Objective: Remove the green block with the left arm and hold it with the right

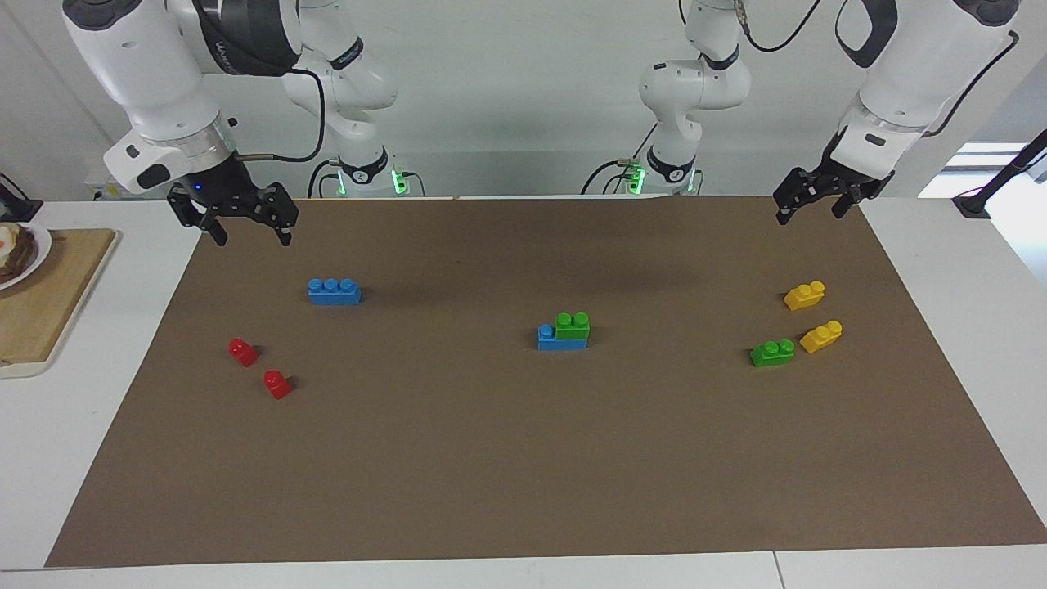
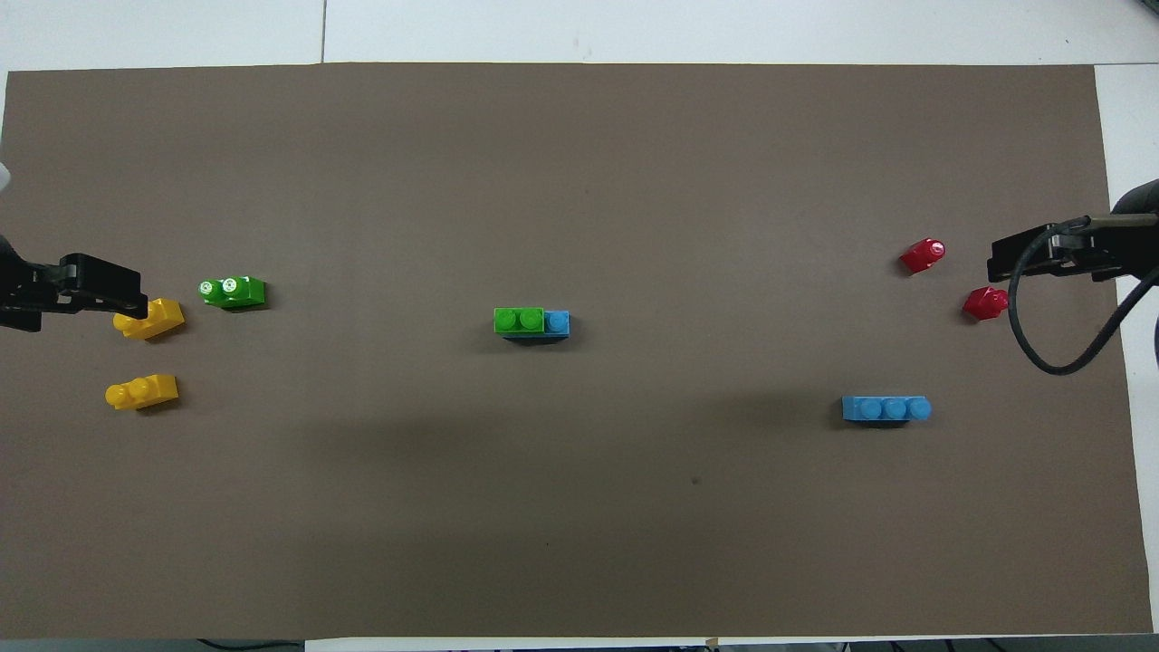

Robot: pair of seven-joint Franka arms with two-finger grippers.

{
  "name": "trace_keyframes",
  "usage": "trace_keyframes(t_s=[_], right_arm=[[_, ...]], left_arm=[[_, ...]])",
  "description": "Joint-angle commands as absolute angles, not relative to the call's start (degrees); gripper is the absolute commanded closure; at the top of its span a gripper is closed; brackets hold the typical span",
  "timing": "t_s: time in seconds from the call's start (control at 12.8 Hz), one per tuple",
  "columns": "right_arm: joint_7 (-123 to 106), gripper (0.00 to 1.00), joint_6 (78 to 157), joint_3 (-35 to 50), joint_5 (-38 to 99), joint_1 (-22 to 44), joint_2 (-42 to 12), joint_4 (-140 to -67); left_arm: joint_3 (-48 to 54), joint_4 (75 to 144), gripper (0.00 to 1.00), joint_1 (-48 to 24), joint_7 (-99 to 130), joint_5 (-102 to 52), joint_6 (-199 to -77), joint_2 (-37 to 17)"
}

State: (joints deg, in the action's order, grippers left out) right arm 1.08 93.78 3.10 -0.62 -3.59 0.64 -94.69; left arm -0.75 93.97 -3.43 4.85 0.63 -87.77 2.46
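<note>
Legible writing: none on the bricks; lettering on the right arm's dark joint cover too small to read.

Containers: plate [image 1: 24, 254] on wooden board [image 1: 45, 298] at the right arm's end of the table, carrying food, not identifiable.

Green block [image 1: 572, 325]: mid-mat, seated on two studs of a blue brick [image 1: 560, 341], third stud exposed toward the right arm's end.

Second green block [image 1: 772, 352]: loose on brown mat [image 1: 523, 458] toward the left arm's end, just beside one of two yellow bricks [image 1: 821, 336].

Spare blue brick [image 1: 334, 291] and two red pieces [image 1: 243, 352]: toward the right arm's end.

Left gripper [image 1: 814, 206]: raised over the mat edge at its own end, fingers apart, empty.

Right gripper [image 1: 249, 231]: raised over the mat edge at its own end, fingers apart, empty.
</note>
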Motion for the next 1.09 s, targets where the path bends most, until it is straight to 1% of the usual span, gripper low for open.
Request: trace_keyframes(t_s=[0.0, 1.01], right_arm=[[-0.4, 0.0, 92.6, 3.8, -0.5, -4.8, 1.4, -95.2], [-0.4, 0.0, 91.6, 3.8, -0.5, -4.7, 1.7, -95.3]], left_arm=[[-0.9, 94.2, 0.0, -3.8, 4.7, 1.8, -87.9, 3.2], [-0.6, 95.3, 0.0, -3.5, 6.3, 1.8, -87.4, 3.8]])
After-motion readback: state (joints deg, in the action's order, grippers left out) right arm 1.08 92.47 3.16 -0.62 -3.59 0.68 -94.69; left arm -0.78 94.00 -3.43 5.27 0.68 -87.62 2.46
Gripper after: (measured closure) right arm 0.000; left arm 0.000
